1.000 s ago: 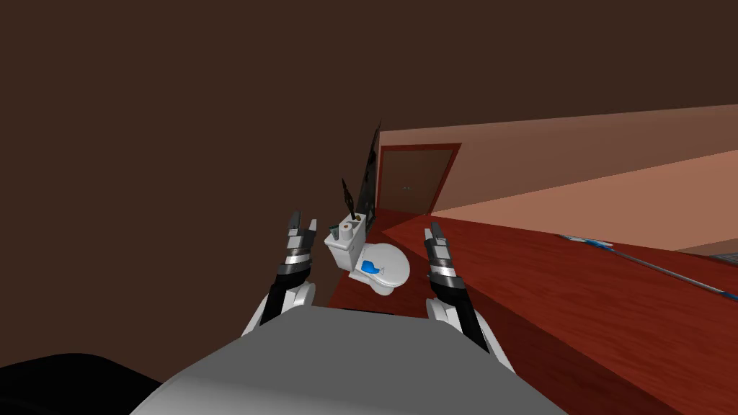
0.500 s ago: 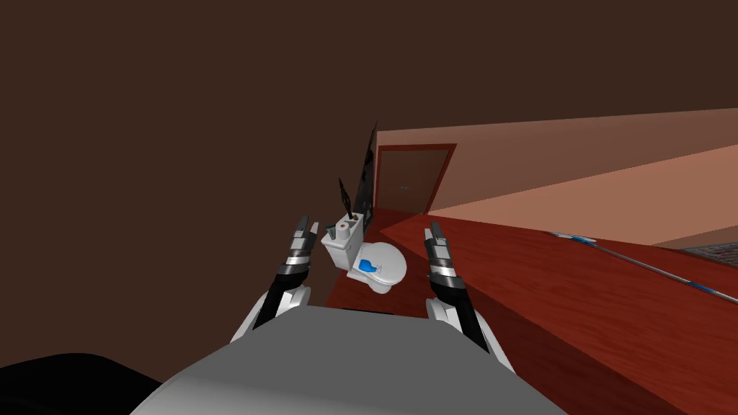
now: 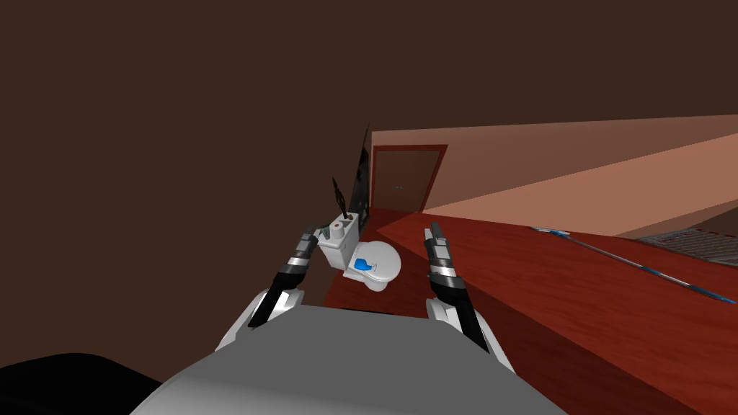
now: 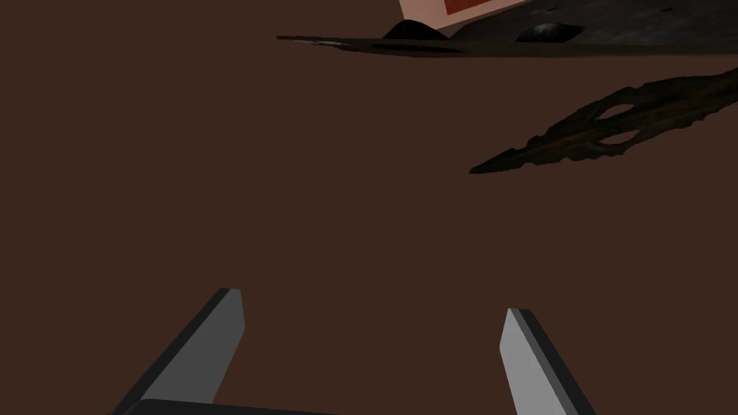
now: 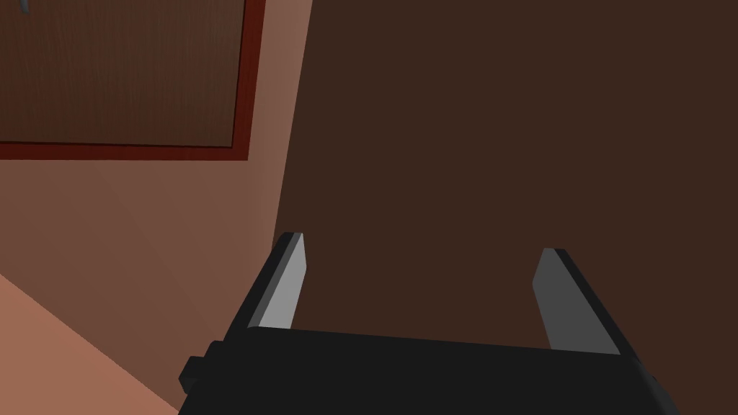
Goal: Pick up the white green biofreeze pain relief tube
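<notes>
Grasp not begun: left gripper (image 3: 310, 232) and right gripper (image 3: 434, 232) both stand wide open and empty, flanking the toilet (image 3: 378, 263), whose tank (image 3: 334, 250) carries small items (image 3: 337, 226); the tube cannot be told apart among them

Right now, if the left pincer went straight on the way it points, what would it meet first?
Most likely the dark brown wall: it lies straight ahead between the open fingers of the left pincer, with nothing in front. How far off is unclear.
</notes>
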You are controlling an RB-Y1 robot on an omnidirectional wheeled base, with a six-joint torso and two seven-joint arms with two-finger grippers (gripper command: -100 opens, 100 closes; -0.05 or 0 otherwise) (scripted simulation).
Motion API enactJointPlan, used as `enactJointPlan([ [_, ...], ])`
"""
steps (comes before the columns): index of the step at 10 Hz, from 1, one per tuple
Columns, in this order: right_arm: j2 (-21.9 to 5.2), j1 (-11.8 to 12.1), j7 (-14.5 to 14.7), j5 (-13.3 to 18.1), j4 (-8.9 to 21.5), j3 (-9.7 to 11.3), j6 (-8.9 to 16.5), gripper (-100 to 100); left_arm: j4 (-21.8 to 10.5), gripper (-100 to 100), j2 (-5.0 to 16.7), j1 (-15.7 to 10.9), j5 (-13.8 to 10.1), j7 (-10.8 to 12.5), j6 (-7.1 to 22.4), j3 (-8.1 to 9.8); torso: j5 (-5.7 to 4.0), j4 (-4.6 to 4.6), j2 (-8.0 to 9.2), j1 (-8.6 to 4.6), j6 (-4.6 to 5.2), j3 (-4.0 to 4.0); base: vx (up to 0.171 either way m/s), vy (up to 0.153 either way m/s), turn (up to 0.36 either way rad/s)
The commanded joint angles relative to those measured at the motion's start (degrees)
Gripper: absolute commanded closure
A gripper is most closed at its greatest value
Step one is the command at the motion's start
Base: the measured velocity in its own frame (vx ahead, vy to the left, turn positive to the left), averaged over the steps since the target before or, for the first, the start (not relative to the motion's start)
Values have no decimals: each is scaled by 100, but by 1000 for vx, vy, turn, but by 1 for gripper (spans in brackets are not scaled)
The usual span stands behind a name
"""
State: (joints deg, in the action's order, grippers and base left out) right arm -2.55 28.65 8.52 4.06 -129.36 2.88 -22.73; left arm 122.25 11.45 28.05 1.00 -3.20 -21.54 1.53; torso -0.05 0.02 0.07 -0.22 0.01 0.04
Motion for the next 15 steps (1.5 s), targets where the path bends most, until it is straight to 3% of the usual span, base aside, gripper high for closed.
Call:
enactJointPlan([
  [1, 0, 0, 0, 0, 0, 0, 0, 0, -171, -100, 273, 46, 25, -39, 217, 25, 0, 0, 0, 0, 0, 0, -2, -75, -143],
  [3, 0, 0, 0, 0, 0, 0, 0, 0, -441, -100, 622, 58, 55, -84, 500, 75, -1, -1, -2, -3, -1, -1, -9, -79, -105],
  [4, 0, 0, 0, 0, 0, 0, 0, 0, -441, -100, 643, 58, 55, -84, 521, 75, -1, -1, -3, -5, 0, -2, 1, -50, -39],
  [7, 0, 0, 0, 0, 0, 0, 0, 0, -891, -100, 1222, 73, 110, -159, 998, 152, 1, -1, -3, 9, -1, -2, 1, -52, -119],
  [8, 0, 0, 0, 0, 0, 0, 0, 0, -891, -100, 1222, 73, 110, -159, 1028, 152, 0, -1, -6, 1, -1, -3, 7, -56, -41],
  [10, 0, 0, 0, 0, 0, 0, 0, 0, -1209, -100, 1587, 81, 153, -214, 1353, 202, 1, -1, -6, 6, -1, -3, -1, -53, -119],
  [11, 0, 0, 0, 0, 0, 0, 0, 0, -1209, -100, 1611, 81, 153, -214, 1388, 202, 0, -1, -5, 6, 0, -3, 0, -38, -46],
  [13, 0, 0, 0, 0, 0, -1, 0, 0, -1534, -100, 1991, 86, 198, -270, 1724, 249, 2, -1, -5, 11, -1, -3, 3, -49, -112],
  [14, 0, 0, 0, 0, 0, 0, 0, 0, -1534, -100, 1991, 86, 198, -270, 1756, 249, 1, -1, -5, 6, -1, -3, 0, -39, -53],
  [15, -1, 1, 0, 0, 0, -1, 0, 0, -1698, -100, 2174, 89, 222, -299, 1940, 271, 1, 0, -4, 9, -3, -2, 4, -32, -92],
])
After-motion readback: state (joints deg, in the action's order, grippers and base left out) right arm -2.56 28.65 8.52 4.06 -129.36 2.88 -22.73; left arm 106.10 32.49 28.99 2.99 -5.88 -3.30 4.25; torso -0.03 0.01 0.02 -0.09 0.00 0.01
